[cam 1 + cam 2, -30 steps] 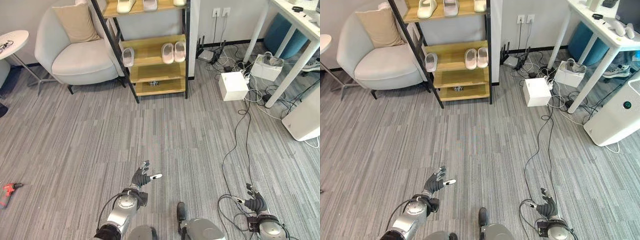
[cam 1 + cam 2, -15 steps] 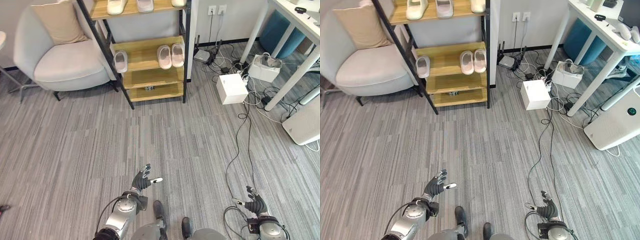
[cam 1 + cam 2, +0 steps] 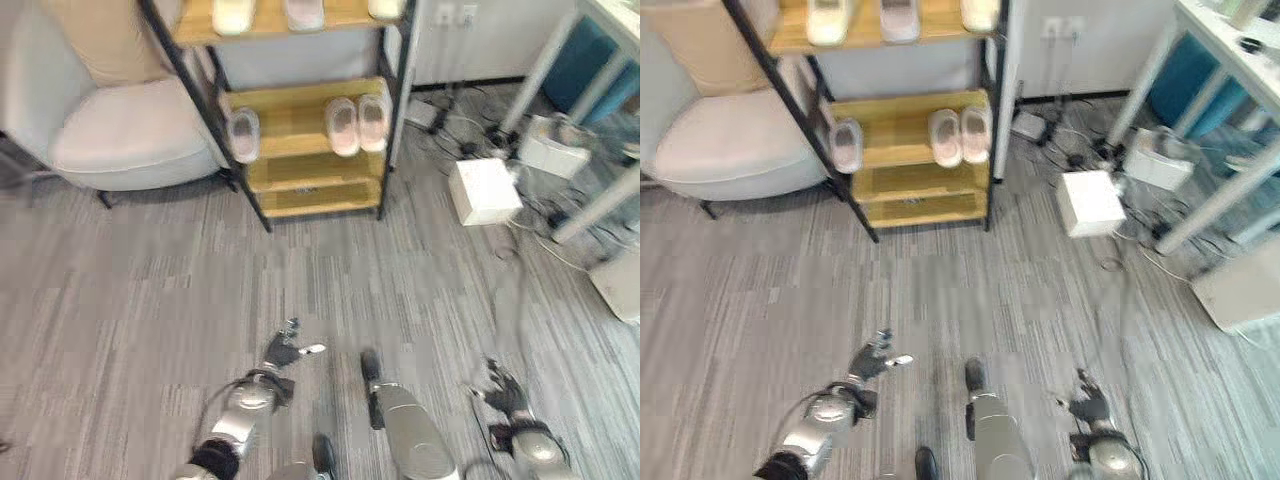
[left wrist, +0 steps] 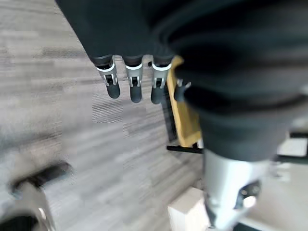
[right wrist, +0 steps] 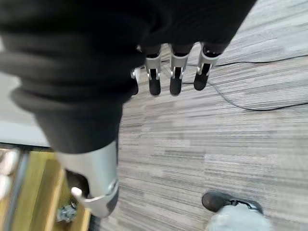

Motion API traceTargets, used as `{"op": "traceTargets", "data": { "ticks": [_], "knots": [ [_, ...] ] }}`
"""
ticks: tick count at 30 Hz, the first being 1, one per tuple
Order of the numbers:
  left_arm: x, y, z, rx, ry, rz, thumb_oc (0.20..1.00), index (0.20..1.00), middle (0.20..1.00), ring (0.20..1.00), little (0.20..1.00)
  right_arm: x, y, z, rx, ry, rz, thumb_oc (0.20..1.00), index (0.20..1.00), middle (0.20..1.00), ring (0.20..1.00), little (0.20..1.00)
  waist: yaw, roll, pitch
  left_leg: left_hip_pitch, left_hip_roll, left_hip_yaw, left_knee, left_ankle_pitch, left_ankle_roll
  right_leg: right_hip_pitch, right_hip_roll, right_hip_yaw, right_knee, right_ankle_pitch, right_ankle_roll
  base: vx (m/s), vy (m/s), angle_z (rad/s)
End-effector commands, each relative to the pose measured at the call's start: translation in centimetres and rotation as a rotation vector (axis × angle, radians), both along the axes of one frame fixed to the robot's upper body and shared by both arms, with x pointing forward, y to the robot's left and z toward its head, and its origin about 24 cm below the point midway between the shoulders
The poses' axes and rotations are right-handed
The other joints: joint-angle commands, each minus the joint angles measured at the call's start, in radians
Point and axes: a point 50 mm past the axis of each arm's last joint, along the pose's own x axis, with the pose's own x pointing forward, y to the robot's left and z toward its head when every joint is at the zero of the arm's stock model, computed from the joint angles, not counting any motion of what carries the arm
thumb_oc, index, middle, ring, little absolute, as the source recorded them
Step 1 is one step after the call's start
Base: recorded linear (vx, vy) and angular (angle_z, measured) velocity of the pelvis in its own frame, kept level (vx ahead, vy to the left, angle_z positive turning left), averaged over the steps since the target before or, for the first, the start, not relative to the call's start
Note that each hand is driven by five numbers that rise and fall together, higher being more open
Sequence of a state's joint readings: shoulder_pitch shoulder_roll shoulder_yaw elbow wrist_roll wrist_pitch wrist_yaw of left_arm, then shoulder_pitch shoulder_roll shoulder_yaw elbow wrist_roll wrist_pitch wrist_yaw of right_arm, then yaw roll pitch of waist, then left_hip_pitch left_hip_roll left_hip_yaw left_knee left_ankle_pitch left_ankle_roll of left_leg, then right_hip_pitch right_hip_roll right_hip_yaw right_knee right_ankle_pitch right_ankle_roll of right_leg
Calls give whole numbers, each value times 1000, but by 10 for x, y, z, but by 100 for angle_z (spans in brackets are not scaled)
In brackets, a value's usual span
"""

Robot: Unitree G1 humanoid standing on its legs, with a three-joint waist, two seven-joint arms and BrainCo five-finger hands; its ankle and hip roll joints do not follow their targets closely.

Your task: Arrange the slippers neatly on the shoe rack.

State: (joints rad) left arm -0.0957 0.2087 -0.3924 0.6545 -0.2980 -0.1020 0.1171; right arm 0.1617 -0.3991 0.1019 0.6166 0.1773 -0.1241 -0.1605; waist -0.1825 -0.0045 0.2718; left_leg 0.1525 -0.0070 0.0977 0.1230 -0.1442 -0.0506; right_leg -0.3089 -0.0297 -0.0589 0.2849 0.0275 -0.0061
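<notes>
While we looked down from the head camera, the shoe rack (image 3: 310, 110) stood well ahead of us against the wall, just beside a pale armchair (image 3: 120, 140). On its middle shelf we had a pair of pinkish slippers (image 3: 358, 124) sitting side by side toward the right, and one lone slipper (image 3: 244, 133) at the left edge by the black post. Up on the top shelf were more slippers (image 3: 855, 20), three as far as we could make out, since the frame cut them off. Both of our hands hung low over the grey striped floor (image 3: 140, 300), well away from the rack. Our left robot hand (image 3: 285, 351) was spread open with nothing in it, and the right robot hand (image 3: 505, 388) was also relaxed and empty, fingers straight in its wrist view. Off to the right, a white box (image 3: 482, 190) sat among cables near a white worktop (image 3: 1230, 40).
</notes>
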Motion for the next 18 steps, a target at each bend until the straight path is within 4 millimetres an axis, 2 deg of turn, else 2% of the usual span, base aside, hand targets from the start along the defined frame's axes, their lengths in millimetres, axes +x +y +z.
{"op": "traceTargets", "data": {
  "ticks": [1, 3, 4, 6, 7, 8, 10, 11, 12, 14, 16, 18],
  "knots": [
    [28, -3, 23, -22, -130, 13, 1000, 1000, 1000, 1000, 1000, 21, -16, 31, -64, -148, 41, 1000, 1000, 1000, 1000, 1000, -8, -13, 4, -90, 38, 33, 221, 178, -70, 195, 8, 15, -218, -28, 33, 225, -200, 4],
    [28, -4, 23, -24, -130, 14, 1000, 1000, 1000, 1000, 1000, 21, -17, 31, -67, -146, 43, 1000, 1000, 1000, 1000, 1000, -3, -15, 7, -107, 40, 27, 249, 195, -69, 213, 10, 20, -218, -41, 24, 162, -101, -4],
    [27, -3, 21, -25, -118, 21, 1000, 1000, 1000, 1000, 1000, 20, -19, 31, -75, -137, 40, 1000, 1000, 1000, 1000, 1000, 13, -19, 17, -161, 37, 26, 263, 202, -59, 243, 6, 32, -213, -64, 14, 325, -131, -4],
    [24, -1, 18, -13, -106, 25, 1000, 1000, 1000, 1000, 1000, 16, -20, 30, -79, -129, 33, 1000, 1000, 1000, 1000, 1000, 33, -24, 14, -242, 39, 35, 186, 179, -37, 285, -3, 42, -225, -88, 17, 458, -93, -13],
    [21, 0, 15, -5, -91, 29, 1000, 1000, 1000, 1000, 1000, 15, -20, 29, -83, -122, 39, 1000, 1000, 1000, 1000, 1000, 45, -17, 7, -266, 55, 38, 64, 174, -28, 317, -1, 44, -230, -112, 26, 334, 1, -29],
    [21, 0, 15, -5, -90, 29, 1000, 1000, 1000, 1000, 1000, 14, -20, 29, -83, -122, 39, 1000, 1000, 1000, 1000, 1000, 46, -19, 9, -258, 53, 39, 59, 174, -27, 322, -3, 45, -230, -114, 26, 360, 21, -34],
    [19, 1, 12, 13, -79, 32, 1000, 1000, 1000, 1000, 1000, 11, -19, 27, -87, -113, 43, 1000, 1000, 1000, 1000, 1000, 61, -5, 8, -303, 93, 44, -85, 262, -43, 363, 9, 46, -235, -140, 31, 277, 18, -43],
    [19, 1, 12, 13, -79, 32, 1000, 1000, 1000, 1000, 1000, 11, -19, 27, -87, -112, 43, 1000, 1000, 1000, 1000, 1000, 60, -8, 9, -295, 89, 45, -95, 266, -43, 367, 5, 46, -234, -143, 31, 357, 26, -26],
    [20, 1, 14, 15, -85, 29, 1000, 1000, 1000, 1000, 1000, 9, -20, 26, -95, -103, 46, 1000, 1000, 1000, 1000, 1000, 66, -7, 8, -304, 107, 52, -180, 298, -54, 394, 4, 46, -237, -155, 34, 216, 16, -18],
    [19, 3, 14, 21, -83, 35, 1000, 1000, 1000, 1000, 1000, 9, -19, 26, -96, -102, 49, 1000, 1000, 1000, 1000, 1000, 67, -15, 5, -329, 115, 67, -210, 299, -58, 413, -4, 47, -242, -165, 40, 358, 53, -24],
    [12, 9, 8, 22, -55, 62, 1000, 1000, 1000, 1000, 1000, 8, -16, 23, -88, -80, 62, 1000, 1000, 1000, 1000, 1000, 70, -8, -13, -314, 133, 103, -210, 309, -69, 469, -9, 68, -251, -176, 50, 494, 125, -22],
    [8, 8, 3, 27, -36, 59, 1000, 1000, 1000, 1000, 1000, 7, -14, 21, -82, -73, 68, 1000, 1000, 1000, 1000, 1000, 70, 0, -32, -301, 131, 120, -210, 358, -79, 510, -24, 56, -278, -175, 62, 382, 144, -11]
  ]
}}
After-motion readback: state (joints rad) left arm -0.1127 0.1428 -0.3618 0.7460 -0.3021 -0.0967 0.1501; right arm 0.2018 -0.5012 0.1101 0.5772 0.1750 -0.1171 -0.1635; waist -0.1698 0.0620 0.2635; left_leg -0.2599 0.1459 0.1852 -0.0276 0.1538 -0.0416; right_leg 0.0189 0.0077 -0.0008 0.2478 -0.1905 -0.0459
